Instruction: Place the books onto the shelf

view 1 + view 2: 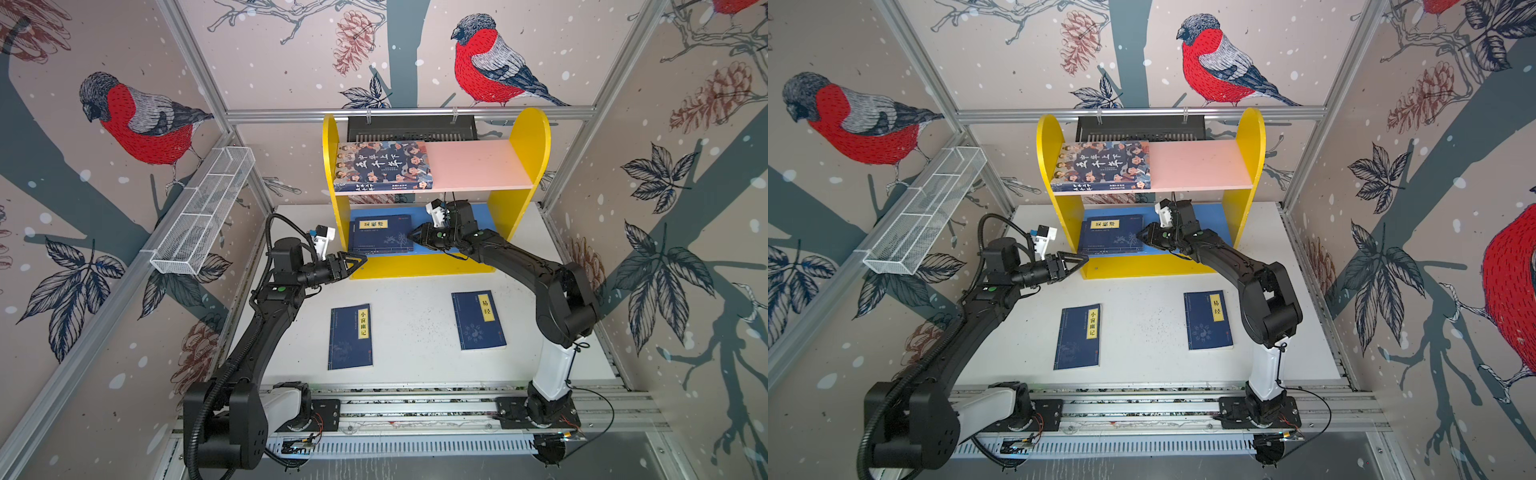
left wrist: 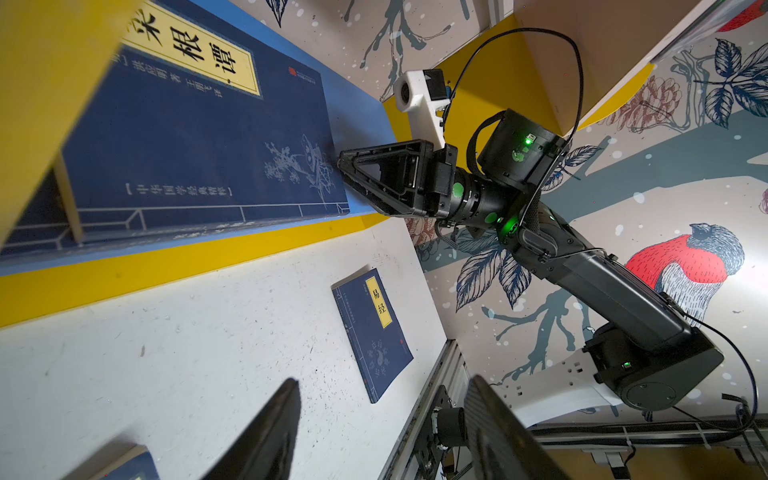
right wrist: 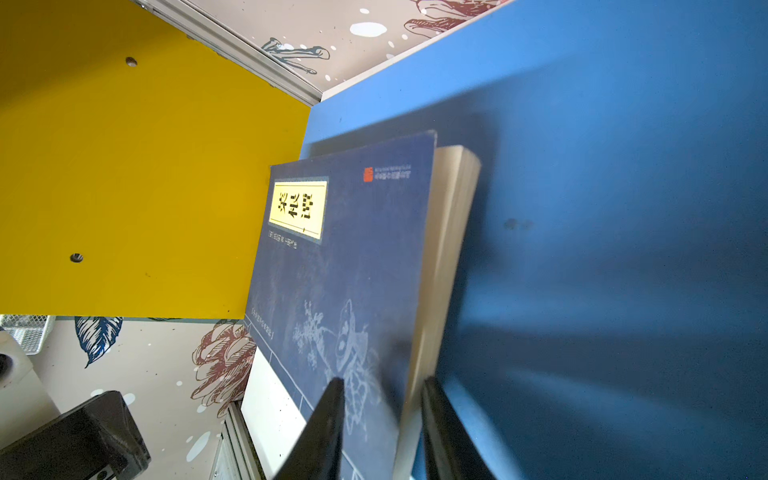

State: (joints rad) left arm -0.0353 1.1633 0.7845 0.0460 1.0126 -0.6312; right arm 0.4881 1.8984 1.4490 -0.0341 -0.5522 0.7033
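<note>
The yellow shelf point(image 1: 532, 137) point(image 1: 1250, 137) stands at the back. The large cartoon-cover book point(image 1: 382, 166) point(image 1: 1100, 166) lies flat on its pink upper board. A navy book point(image 1: 380, 235) point(image 2: 199, 137) point(image 3: 353, 249) lies on the blue lower board, with another navy cover showing under it. My right gripper point(image 1: 411, 237) point(image 2: 340, 166) point(image 3: 383, 380) is shut on that book's right edge, one finger over the cover and one under the pages. Two more navy books point(image 1: 351, 336) point(image 1: 478, 320) lie flat on the white table. My left gripper point(image 1: 361, 259) point(image 2: 382, 384) hangs open and empty by the shelf's front left corner.
A white wire basket point(image 1: 203, 212) hangs on the left wall frame. A black slotted tray point(image 1: 411, 129) sits behind the shelf top. The arms' metal rail point(image 1: 415, 409) runs along the table's front edge. The right half of the pink board point(image 1: 473, 166) is bare.
</note>
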